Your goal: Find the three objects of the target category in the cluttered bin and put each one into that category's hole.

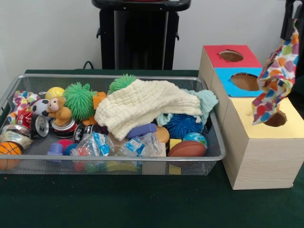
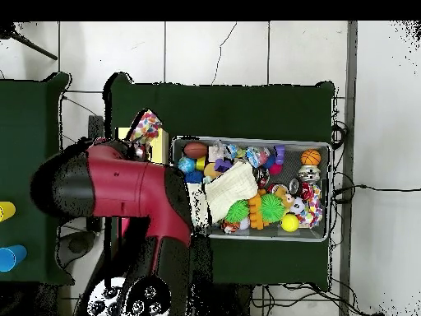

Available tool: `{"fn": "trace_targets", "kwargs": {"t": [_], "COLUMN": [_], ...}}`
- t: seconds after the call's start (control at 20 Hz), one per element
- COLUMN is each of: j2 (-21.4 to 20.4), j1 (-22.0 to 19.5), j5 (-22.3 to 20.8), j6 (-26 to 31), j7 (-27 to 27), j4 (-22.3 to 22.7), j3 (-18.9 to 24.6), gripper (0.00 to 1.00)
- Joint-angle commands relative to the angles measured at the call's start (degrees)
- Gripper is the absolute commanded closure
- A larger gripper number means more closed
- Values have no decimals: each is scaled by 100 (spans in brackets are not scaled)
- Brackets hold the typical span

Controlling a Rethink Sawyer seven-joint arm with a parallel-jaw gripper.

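A polka-dot cloth [image 1: 275, 80] hangs in the air at the right, its lower end just above the round hole [image 1: 278, 118] in the yellow-topped box. My gripper [image 1: 293, 26] shows only as dark parts at the top right corner, shut on the cloth's upper end. In the overhead view the cloth [image 2: 148, 127] peeks out past the red arm [image 2: 123, 189], which hides the gripper. In the wire bin [image 1: 118, 159] a cream knitted cloth [image 1: 147, 107] lies on top, with a mint cloth [image 1: 206, 99] under its right side. Another patterned cloth [image 1: 21, 100] lies at the bin's far left.
Behind the yellow box stand a blue-topped hole [image 1: 244, 80] and a red-topped hole [image 1: 231, 55]. The bin also holds green spiky balls [image 1: 78, 99], a toy monkey [image 1: 58, 110], cans [image 1: 40, 126], a basketball [image 1: 9, 149], a football [image 1: 187, 148] and plastic packets [image 1: 137, 145].
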Motion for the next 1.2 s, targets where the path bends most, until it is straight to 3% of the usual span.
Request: {"fn": "trace_targets", "kwargs": {"t": [0.05, 0.25, 0.55, 1.2], "j2": [298, 300, 460, 781], "j1": [103, 93, -118, -194], "j5": [481, 842, 1001, 674], "j6": [876, 750, 137, -717], "j7": [2142, 2280, 1799, 1515], "j4": [99, 560, 987, 1144], "j3": [187, 399, 794, 954], "gripper": [100, 100, 100, 100]}}
